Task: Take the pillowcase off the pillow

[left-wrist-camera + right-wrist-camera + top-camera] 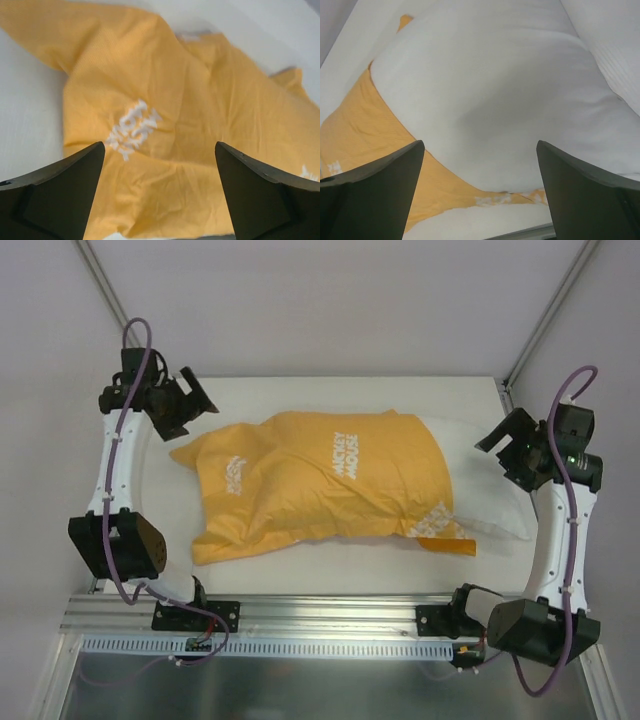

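Claws both stood open, gripping nothing: left claw (pixel 197 405) hung off the far-left corner of the pillowcase (pixel 320 480), and right claw (pixel 500 455) hung just beyond the pillow (pixel 492 512) at its right end.

Worktop (pixel 300 390) carried both items, lying across its middle.

Pillowcase: orange, wrinkled, white-logo side up. It covered most of the pillow. Its left portion looked flat and slack, so probably little filling sat there.

Pillow: only the right end showed, bulging out of the case mouth. The right wrist view confirmed white cushion emerging from the orange hem.

Logos (pixel 343 455): large white print, reading "MICKEY MOUSE".

Judgement: removal partly done. Most of the pillow remained inside, and no grip was set on either item.
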Motion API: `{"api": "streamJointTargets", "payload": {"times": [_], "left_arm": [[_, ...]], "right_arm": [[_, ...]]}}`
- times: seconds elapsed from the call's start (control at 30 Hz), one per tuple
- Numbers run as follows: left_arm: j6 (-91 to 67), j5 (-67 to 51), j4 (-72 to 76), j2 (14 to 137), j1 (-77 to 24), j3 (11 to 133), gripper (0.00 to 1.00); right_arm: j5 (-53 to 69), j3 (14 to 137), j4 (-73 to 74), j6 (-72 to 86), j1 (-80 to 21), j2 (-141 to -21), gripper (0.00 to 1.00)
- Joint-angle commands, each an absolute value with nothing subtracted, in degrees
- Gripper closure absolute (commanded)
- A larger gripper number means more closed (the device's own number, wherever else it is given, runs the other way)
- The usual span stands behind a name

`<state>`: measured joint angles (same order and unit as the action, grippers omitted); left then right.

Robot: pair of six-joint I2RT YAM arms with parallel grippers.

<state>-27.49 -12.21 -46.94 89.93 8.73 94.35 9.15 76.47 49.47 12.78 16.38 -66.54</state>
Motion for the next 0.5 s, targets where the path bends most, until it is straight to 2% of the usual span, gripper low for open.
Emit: {"api": "streamJointTargets", "payload": {"times": [0.0, 0.07, 0.23, 0.4, 0.47], "left_arm": [[-23.12, -6.77, -48.78, 80.35, 2.13, 88.35, 0.07], [-23.11, -4.93, -48.87, 75.53, -3.56, 81.58, 0.07], [-29.33, -3.78, -48.52, 66.29, -16.5, 66.75, 0.09], [-34.89, 4.47, -47.99, 61.26, -33.54, 58.02, 0.07], [-36.12, 6.14, -47.81, 60.73, -36.37, 55.2, 0.07]], "right_arm": [[4.92, 72.79, 50.8, 8.97, 16.08, -58.64, 0.0], [3.87, 68.22, 51.76, 8.35, 16.0, -54.26, 0.03], [2.64, 60.74, 53.34, 7.74, 16.0, -47.21, 0.04], [-2.11, 55.56, 56.25, 7.56, 16.0, -43.16, 0.04], [-2.72, 53.63, 56.16, 8.26, 16.0, -42.02, 0.04]]}}
